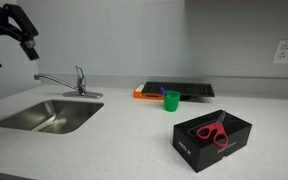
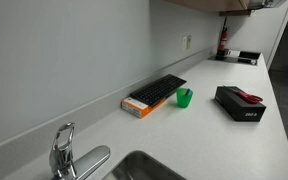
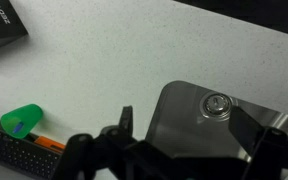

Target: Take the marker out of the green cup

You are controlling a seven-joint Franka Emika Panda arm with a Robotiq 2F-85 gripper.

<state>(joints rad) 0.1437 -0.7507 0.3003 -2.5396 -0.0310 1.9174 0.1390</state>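
One green cup (image 1: 171, 101) stands upright on the white surface (image 1: 114, 150), just in front of a black keyboard (image 1: 179, 89) that lies along the wall. From your wrist view you look down into the cup's mouth, and the blue marker (image 3: 19, 127) shows inside it, its end close to the rim. A flat orange object (image 1: 141, 94) lies at the keyboard's end, near the cup but not touching it.

Closer to the front edge in an exterior view sits a black box (image 1: 214, 141), closed at the top, with red scissors (image 1: 212, 133) lying on it. The box is well apart from the cup.

Your gripper (image 1: 13, 55) hangs high above the sink (image 1: 49, 115), far from the cup and holding nothing. Its fingers (image 3: 125, 118) are spread wide. In the wrist view one rises dark from the lower edge and the other stands off to the side over the steel basin, with the drain (image 3: 218, 104) showing between them.

The faucet (image 1: 77, 79) stands behind the sink by the wall. An outlet (image 1: 283, 50) sits on the wall beyond the box.
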